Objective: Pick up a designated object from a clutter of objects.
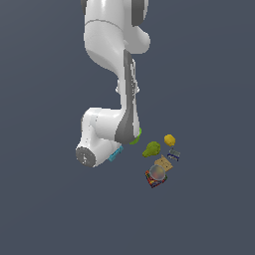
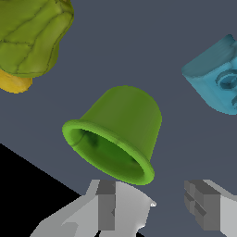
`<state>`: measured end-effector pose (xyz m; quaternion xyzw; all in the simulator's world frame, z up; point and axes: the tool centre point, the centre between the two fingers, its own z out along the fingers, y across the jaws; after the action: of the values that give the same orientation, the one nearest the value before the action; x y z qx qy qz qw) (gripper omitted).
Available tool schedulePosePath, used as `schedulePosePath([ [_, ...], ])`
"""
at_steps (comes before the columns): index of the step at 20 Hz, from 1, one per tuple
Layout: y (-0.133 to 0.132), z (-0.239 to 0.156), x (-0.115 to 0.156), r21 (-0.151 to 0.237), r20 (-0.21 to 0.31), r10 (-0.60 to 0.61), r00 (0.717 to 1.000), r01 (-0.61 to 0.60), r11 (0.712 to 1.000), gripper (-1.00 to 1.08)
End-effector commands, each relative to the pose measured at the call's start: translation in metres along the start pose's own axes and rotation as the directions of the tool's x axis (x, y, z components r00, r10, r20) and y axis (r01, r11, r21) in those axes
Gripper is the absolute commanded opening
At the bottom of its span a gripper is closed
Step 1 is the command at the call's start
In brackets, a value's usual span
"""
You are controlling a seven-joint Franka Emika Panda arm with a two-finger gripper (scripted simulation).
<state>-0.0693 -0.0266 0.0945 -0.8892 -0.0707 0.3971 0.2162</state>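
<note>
Your claw (image 2: 155, 208) hangs open over the tipped green cup (image 2: 118, 134) (nothing gripped); grasp and lift remain.

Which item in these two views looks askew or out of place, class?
The lime-green cup stands out: in the wrist view it lies tipped on its side, its open mouth facing sideways toward the open pincer rather than upward.
</note>
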Motion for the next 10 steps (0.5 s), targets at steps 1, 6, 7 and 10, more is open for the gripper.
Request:
schedulePosePath([
  [1, 0.001, 0.003, 0.000, 0.001, 0.001, 0.001, 1.000, -0.001, 1.000, 0.28],
  [6, 0.003, 0.019, -0.001, 0.006, 0.007, 0.003, 1.000, -0.003, 1.000, 0.28],
  [7, 0.003, 0.022, -0.001, 0.007, 0.008, 0.004, 1.000, -0.004, 1.000, 0.28],
  [10, 0.004, 0.031, -0.001, 0.009, 0.011, 0.005, 1.000, -0.005, 1.000, 0.28],
])
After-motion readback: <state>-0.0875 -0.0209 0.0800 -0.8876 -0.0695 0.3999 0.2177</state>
